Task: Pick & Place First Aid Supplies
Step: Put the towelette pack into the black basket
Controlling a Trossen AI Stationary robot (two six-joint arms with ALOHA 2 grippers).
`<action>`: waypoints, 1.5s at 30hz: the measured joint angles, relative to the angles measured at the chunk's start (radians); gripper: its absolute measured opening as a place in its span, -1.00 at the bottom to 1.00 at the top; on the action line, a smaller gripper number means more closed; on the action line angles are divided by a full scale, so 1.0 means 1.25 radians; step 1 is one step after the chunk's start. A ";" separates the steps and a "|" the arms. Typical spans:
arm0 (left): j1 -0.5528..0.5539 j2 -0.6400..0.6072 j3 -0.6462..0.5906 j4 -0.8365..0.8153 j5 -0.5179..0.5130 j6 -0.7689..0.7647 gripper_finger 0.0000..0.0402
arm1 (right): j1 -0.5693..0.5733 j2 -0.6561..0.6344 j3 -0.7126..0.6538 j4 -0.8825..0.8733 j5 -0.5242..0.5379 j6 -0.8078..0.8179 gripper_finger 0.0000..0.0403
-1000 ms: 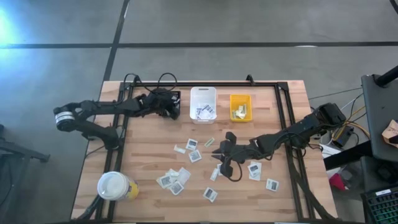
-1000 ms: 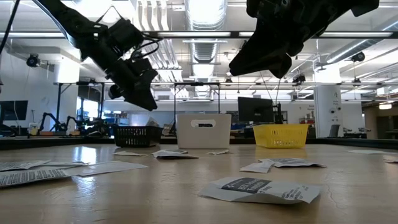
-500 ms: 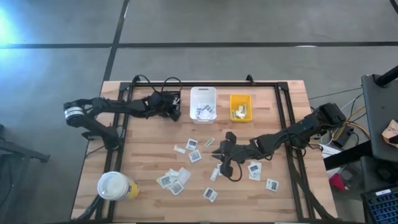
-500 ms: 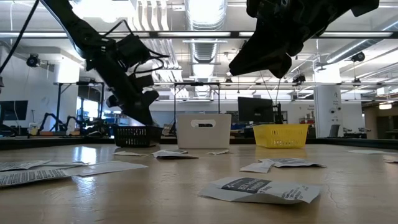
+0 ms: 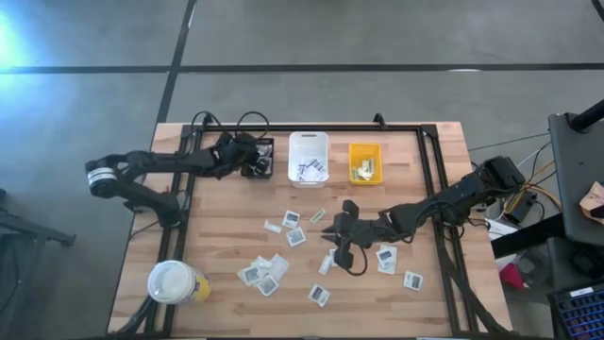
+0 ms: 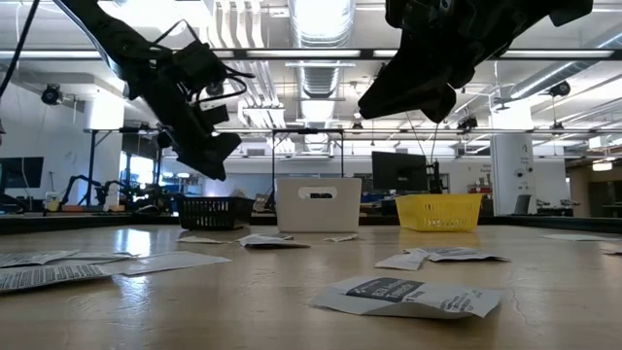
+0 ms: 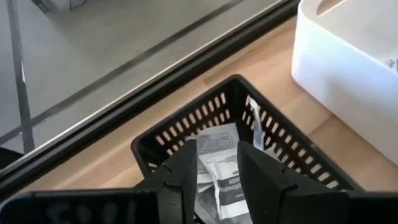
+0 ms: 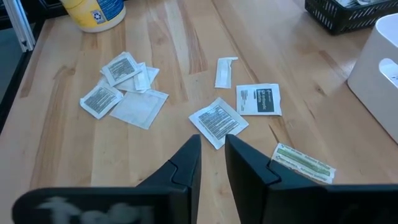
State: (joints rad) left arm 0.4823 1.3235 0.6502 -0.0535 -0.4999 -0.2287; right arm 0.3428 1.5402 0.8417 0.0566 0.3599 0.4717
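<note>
The first aid supplies are small flat packets scattered over the wooden table (image 5: 217,227): white squares (image 5: 294,236), a cluster (image 5: 264,274) and a pale strip (image 5: 318,215). More packets (image 7: 214,146) lie in the black bin (image 5: 262,161). My left gripper (image 7: 217,155) hovers open above that bin, with nothing between its fingers. My right gripper (image 8: 213,149) hangs above the middle of the table, its fingers a narrow gap apart and empty, over a printed packet (image 8: 217,121).
A white bin (image 5: 309,158) with packets and a yellow bin (image 5: 365,162) with strips stand right of the black bin along the far edge. A large white-lidded cup (image 5: 173,281) stands at the near left corner. A black frame rail (image 5: 429,189) runs along the table's sides.
My left gripper tipped down toward the black bin, then rose again and swung a little toward the table's left edge, its fingers the same distance apart. The packets on the table lie as before.
</note>
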 joint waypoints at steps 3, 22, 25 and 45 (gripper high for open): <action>0.011 0.000 0.000 -0.012 0.000 0.000 -0.46 | 0.000 0.000 0.000 0.000 0.000 0.001 -0.63; -0.174 -0.176 0.000 -0.051 0.090 0.081 -0.46 | 0.017 0.000 0.000 -0.001 -0.019 0.025 -0.70; -0.244 -0.190 0.000 -0.059 0.094 0.081 -0.46 | 0.032 0.000 0.000 -0.001 -0.023 0.027 -0.70; -0.595 -0.125 -0.001 -0.067 0.095 -0.029 -0.46 | 0.096 0.000 0.000 -0.001 -0.022 0.055 -0.74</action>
State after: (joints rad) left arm -0.2614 1.1671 0.6495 -0.1379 -0.3817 -0.2653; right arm 0.4627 1.5406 0.8413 0.0555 0.3320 0.5403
